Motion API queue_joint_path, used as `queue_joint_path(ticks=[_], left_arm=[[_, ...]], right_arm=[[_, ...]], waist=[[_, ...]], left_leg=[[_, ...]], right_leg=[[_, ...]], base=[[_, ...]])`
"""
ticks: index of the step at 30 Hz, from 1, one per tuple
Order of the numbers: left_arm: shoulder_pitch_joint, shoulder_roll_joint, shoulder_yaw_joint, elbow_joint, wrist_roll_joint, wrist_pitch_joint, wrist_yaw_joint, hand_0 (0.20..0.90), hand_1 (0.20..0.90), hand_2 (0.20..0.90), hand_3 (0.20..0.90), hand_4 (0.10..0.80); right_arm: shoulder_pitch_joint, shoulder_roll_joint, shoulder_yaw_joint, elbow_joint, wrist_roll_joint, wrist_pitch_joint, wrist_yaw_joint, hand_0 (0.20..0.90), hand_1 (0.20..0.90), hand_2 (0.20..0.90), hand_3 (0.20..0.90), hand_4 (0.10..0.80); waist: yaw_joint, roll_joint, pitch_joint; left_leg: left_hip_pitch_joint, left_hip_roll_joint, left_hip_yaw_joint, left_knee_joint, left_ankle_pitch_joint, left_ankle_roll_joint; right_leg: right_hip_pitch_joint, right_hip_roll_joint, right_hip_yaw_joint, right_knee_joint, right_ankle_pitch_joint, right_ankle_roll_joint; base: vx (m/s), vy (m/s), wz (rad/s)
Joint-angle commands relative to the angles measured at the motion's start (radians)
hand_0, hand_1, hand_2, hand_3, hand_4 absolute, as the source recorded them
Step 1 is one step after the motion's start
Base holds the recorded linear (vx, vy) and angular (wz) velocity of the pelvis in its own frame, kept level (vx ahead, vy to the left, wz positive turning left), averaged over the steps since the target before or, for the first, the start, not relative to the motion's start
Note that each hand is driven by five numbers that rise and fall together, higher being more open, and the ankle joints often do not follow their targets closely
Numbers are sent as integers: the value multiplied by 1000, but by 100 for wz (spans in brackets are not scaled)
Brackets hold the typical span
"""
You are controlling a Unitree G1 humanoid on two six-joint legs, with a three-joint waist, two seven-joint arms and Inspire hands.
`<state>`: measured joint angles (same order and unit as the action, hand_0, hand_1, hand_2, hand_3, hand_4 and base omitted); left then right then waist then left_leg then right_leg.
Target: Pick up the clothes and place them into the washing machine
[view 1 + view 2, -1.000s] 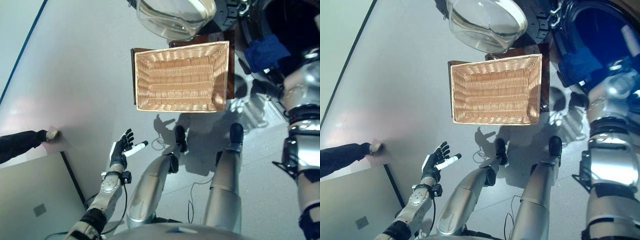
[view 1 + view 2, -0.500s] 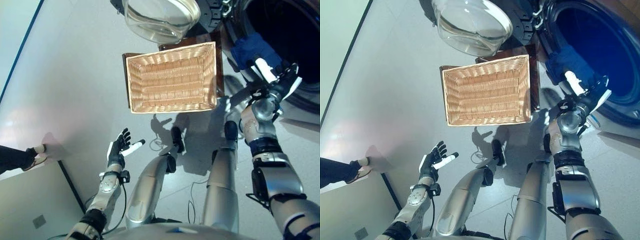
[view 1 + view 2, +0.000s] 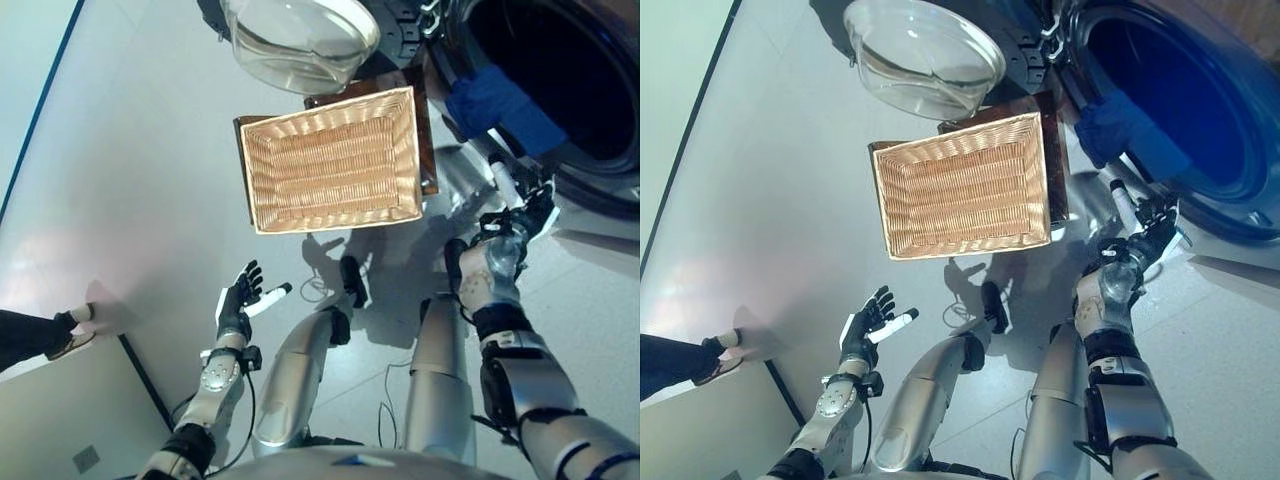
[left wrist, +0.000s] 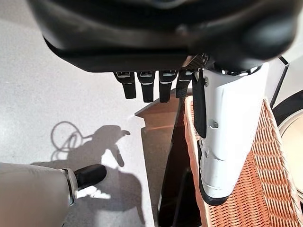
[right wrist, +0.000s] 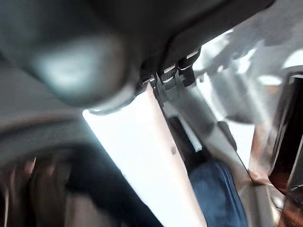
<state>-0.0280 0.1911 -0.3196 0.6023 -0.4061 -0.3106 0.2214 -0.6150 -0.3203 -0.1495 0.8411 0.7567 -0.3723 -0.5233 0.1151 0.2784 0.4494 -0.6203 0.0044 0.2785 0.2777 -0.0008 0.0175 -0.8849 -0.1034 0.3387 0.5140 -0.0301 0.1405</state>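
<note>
Right hand: the right hand (image 3: 508,232) has drawn back from the washing machine (image 3: 1200,120) mouth since half a second ago; it now hangs lower, just below the drum opening, with its fingers (image 3: 540,205) spread loosely and nothing between them.
Clothes: the blue garment (image 3: 500,105) lies draped over the lower lip of the drum, beyond the right fingertips and apart from them, part inside and part hanging at the rim.
Basket: the wicker basket (image 3: 330,160) sits empty on its dark stand, well ahead of the left fingers.
Left hand: the left hand (image 3: 240,300) hovers over the floor, fingers straight and wide, empty, unchanged from the earlier pictures.
Door: the glass door (image 3: 925,55) stands swung open.
Meaning: the drop looks done; the cloth may need a push deeper.
</note>
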Motion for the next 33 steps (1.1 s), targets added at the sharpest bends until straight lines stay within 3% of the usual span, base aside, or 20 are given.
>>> queue_joint_path(ticks=[1, 9, 17, 33], left_arm=[[44, 46, 65, -6, -7, -45, 57, 900, 900, 900, 900, 800], [56, 58, 55, -39, -13, -48, 54, 900, 900, 900, 900, 800], [85, 93, 36, -122, -29, -54, 26, 900, 900, 900, 900, 800], [88, 113, 36, -150, -49, -37, -10, 900, 900, 900, 900, 800]], right_arm=[[-16, -25, -5, -73, 41, -110, 5, 900, 900, 900, 900, 800], [-51, -42, -51, -14, 116, -126, 1, 900, 900, 900, 900, 800], [-126, -139, -20, 8, 83, -65, -1, 900, 900, 900, 900, 800], [-261, -223, 110, 46, 69, 1, 95, 900, 900, 900, 900, 800]], waist=[[-15, 64, 10], [-10, 81, 8], [2, 111, 26], [20, 87, 11]], left_leg=[[-86, 48, -23, 41, 8, -69], [-101, 48, -19, 56, 1, -69], [-133, 46, -17, 67, 13, -70], [-150, 53, -38, 63, 23, -72]], right_leg=[[28, 29, -28, 25, -37, -73], [12, 26, -21, 40, -44, -75], [-21, 23, -19, 64, -50, -76], [-35, 35, -43, 92, -58, -84]], base=[[0, 0, 0], [0, 0, 0], [-6, -14, 0], [0, -17, 1]])
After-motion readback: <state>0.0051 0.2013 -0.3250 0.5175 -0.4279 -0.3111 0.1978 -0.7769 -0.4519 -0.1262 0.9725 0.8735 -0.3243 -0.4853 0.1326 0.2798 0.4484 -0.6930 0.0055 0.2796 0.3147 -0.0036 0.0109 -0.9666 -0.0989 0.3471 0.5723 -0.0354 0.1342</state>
